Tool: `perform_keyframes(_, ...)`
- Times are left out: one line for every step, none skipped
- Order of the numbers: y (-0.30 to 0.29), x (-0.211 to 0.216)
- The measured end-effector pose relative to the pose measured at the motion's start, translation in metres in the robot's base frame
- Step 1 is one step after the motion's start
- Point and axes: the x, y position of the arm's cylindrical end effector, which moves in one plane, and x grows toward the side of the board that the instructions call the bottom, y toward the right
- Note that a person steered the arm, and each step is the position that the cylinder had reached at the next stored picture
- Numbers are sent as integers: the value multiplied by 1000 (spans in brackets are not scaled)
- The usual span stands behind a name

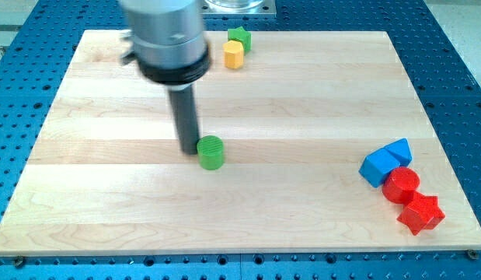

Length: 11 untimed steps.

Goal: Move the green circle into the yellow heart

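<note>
The green circle block (211, 152) stands near the middle of the wooden board (302, 101). My tip (188, 149) touches the board just to the view's left of the green circle, right against its side. A yellow block (234, 54) sits near the view's top, its exact shape hard to make out. No other yellow block shows. A green star block (239, 36) sits just above and to the right of the yellow block, touching it.
At the view's lower right stand two blue blocks (385, 162), a red circle block (401, 185) and a red star block (420, 214), close together. The board lies on a blue perforated table (465, 93).
</note>
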Motion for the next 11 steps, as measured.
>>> perform_keyframes(-22, 25)
perform_keyframes(-29, 44)
perform_keyframes(8, 64)
perform_keyframes(46, 48)
perform_keyframes(53, 9)
perform_keyframes(63, -20)
perform_keyframes(80, -27)
perform_keyframes(75, -85)
perform_keyframes(73, -129)
perform_keyframes(71, -153)
perform_keyframes(60, -119)
